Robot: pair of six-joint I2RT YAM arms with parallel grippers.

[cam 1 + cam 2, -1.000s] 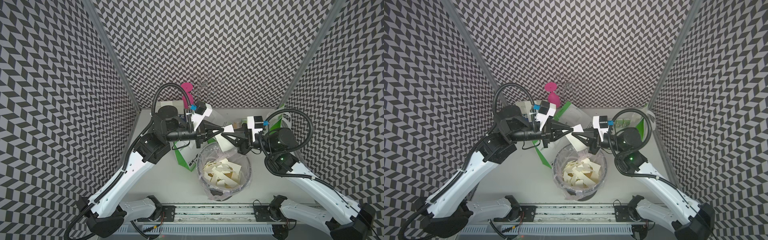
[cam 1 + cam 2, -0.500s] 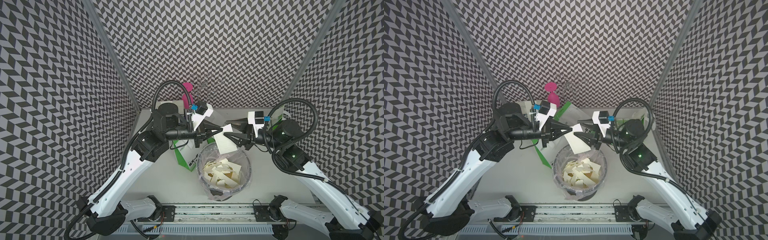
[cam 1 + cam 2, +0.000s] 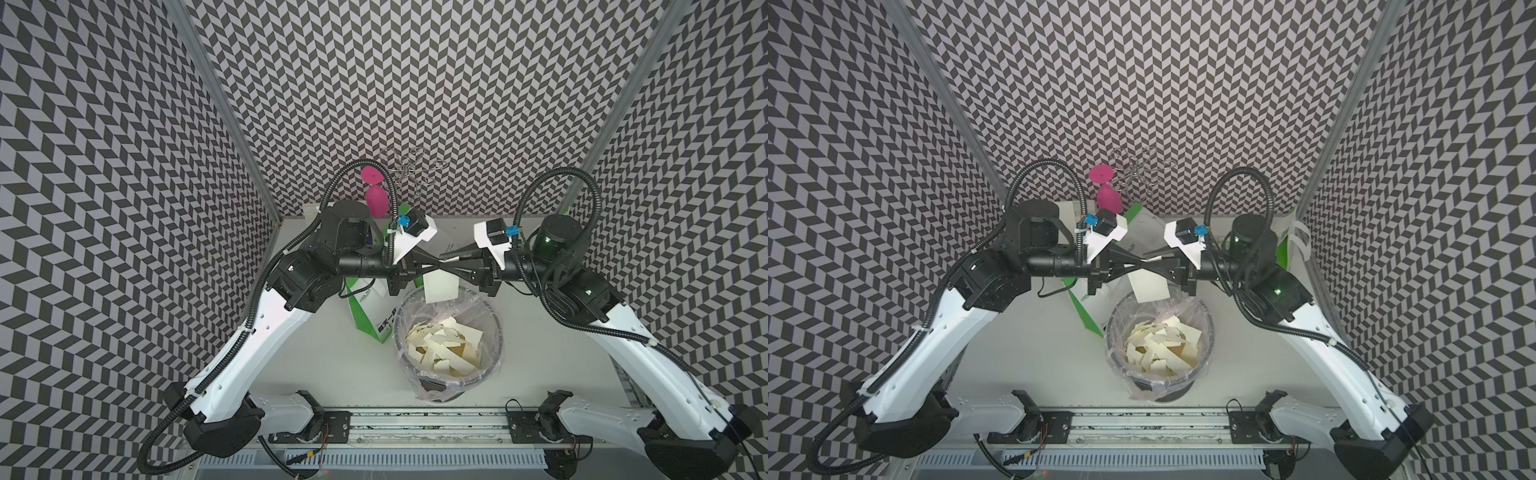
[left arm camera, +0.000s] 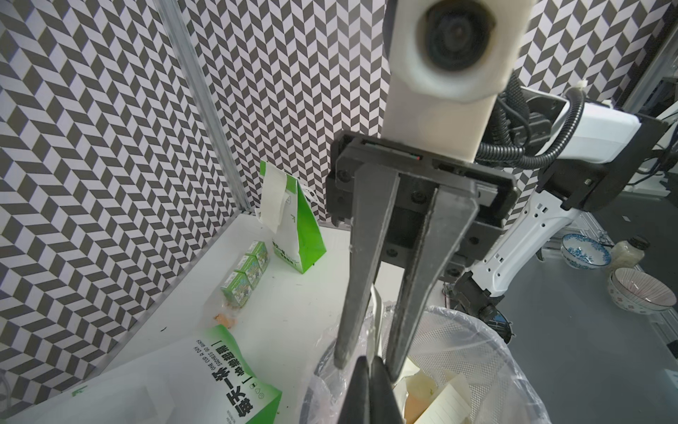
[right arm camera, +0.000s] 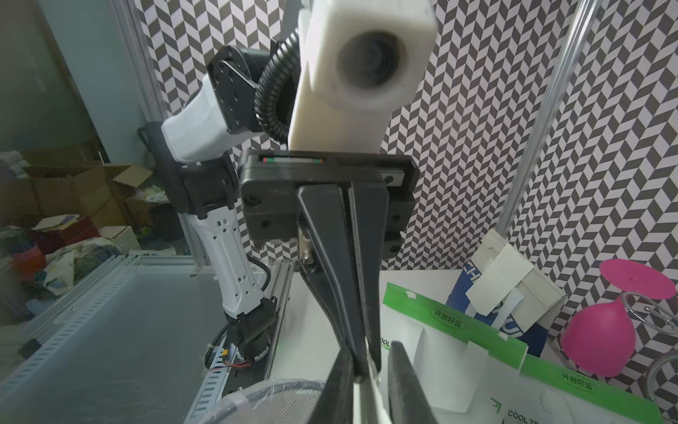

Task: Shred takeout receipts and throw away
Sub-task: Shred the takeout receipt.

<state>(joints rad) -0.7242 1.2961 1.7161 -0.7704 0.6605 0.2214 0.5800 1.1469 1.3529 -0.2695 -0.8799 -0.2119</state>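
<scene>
Two grippers tip to tip, left gripper [image 3: 434, 263] closed on top edge of hanging receipt [image 3: 440, 287], right gripper [image 3: 444, 260] fingers slightly apart around it, receipt above far rim of bin [image 3: 501, 332], torn scraps [image 3: 446, 351] inside.

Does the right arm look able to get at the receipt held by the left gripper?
Likely yes: the right gripper stands open astride the receipt beside the left gripper, unobstructed.
</scene>
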